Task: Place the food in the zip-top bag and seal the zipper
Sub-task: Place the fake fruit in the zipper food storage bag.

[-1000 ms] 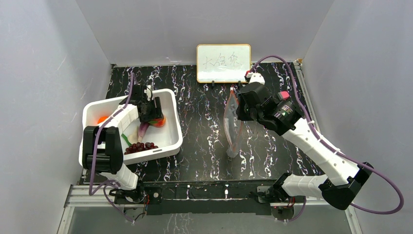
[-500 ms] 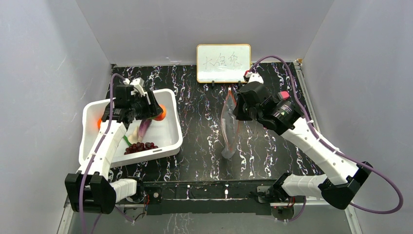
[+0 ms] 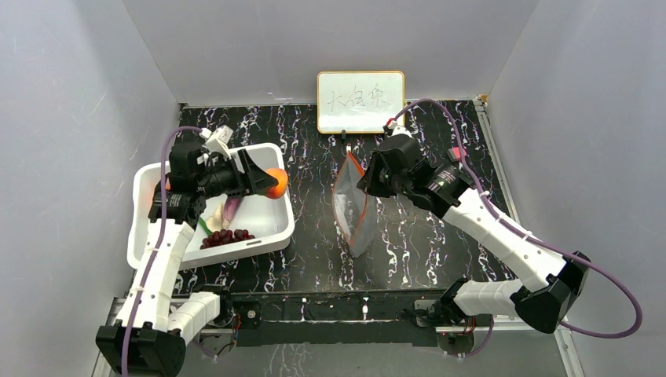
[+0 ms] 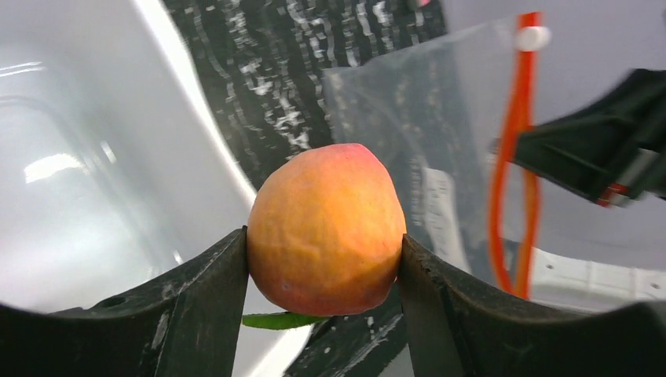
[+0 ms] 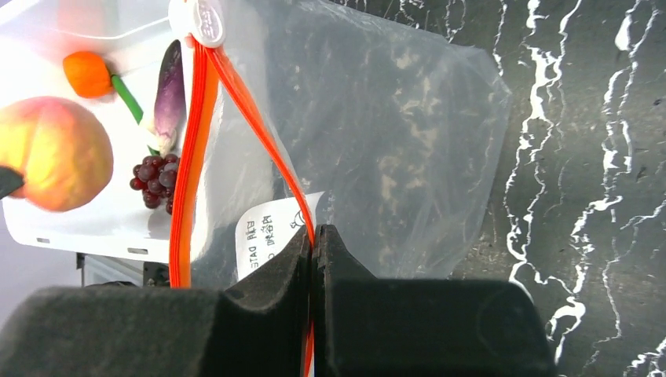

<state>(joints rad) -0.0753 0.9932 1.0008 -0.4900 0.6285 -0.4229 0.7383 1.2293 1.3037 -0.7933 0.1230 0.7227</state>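
The left gripper has its fingers set moderately apart, pressing on both flanks of a peach. It holds the fruit in the air over the right wall of the white bin, pointed toward the middle of the bench, presumably so it can go straight into the open mouth. The right gripper has its fingers squeezed fully together on one lip of the orange zipper. The clear bag hangs from that pinch above the middle of the bench, lifted and turned toward the left edge. The other lip sags away, and that gap looks like the reason for the hold. The white slider tab sits at the strip's end. The grapes and eggplant lie in the bin near the left edge.
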